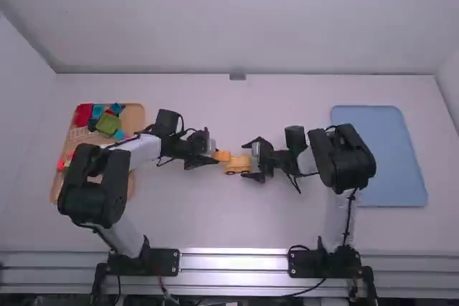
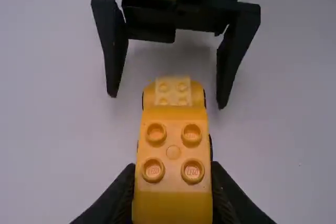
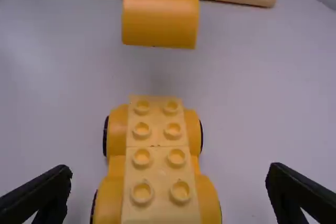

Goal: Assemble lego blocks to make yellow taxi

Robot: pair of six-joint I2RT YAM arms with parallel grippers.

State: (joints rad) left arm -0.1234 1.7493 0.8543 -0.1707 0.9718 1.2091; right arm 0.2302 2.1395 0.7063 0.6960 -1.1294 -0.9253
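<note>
Yellow block (image 1: 222,156) grasped by the left gripper (image 1: 216,154), just left of the middle of the bench (image 1: 251,227) in the high view. Its jaws are clenched on the block's sides. The left wrist view gives four round studs on the block's upper face, with a curved surface at the end by the wrist camera.

Wheeled yellow base (image 3: 157,166) located near mid-bench, wheels down, between the two grippers. Pale yellow studded top runs along it, a seam across; dark wheel edges noted at the sides. Held block is raised and apart from the base — bench surface visible between the two in the right wrist view.

Right gripper (image 1: 247,160): jaws released, spread wide, one to each side of the base and touching neither side.

Surroundings: wooden tray (image 1: 133,116) on the bench at the high view's left, carrying a green block (image 1: 108,124), a red block (image 1: 83,113), blue pieces (image 1: 97,111) and a pale lattice piece (image 1: 81,134). Blue tray (image 1: 380,155) lies at the right, beyond the right arm.
</note>
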